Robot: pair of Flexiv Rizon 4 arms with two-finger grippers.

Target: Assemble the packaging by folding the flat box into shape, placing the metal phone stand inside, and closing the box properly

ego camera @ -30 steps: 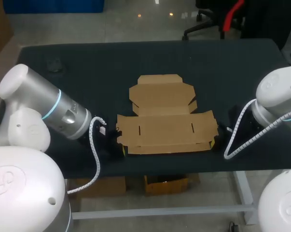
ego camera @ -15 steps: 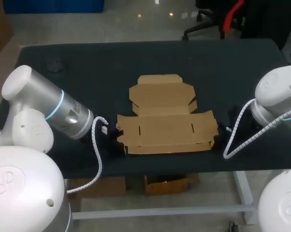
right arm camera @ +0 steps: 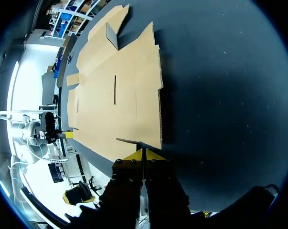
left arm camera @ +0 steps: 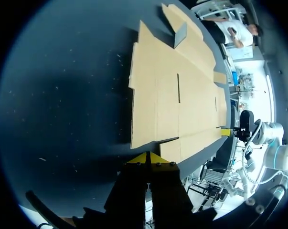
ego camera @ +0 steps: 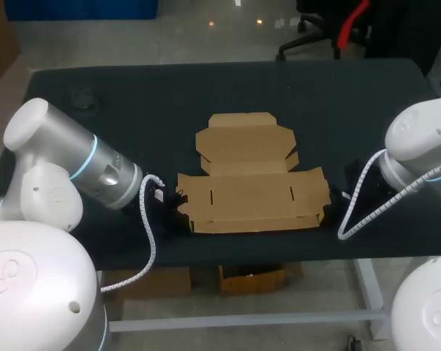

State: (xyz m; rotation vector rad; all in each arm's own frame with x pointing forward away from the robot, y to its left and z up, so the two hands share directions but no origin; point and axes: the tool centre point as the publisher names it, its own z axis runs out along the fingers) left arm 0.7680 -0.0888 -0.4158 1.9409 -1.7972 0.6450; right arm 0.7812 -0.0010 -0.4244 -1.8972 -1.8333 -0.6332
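One flat, unfolded brown cardboard box (ego camera: 253, 191) lies between clenched left pincer (left arm camera: 147, 156) and clenched right pincer (right arm camera: 143, 153).

- A table (ego camera: 132, 110) covered in a dark, matte surface fills the middle of the head view, its long edges running from 9 to 3 o'clock.
- Its pale metal rail (ego camera: 242, 319) shows at 6 o'clock, with a leg (ego camera: 366, 292) towards 5 o'clock.
- A small dark round thing (ego camera: 81, 99) lies on the tabletop at 10 o'clock.
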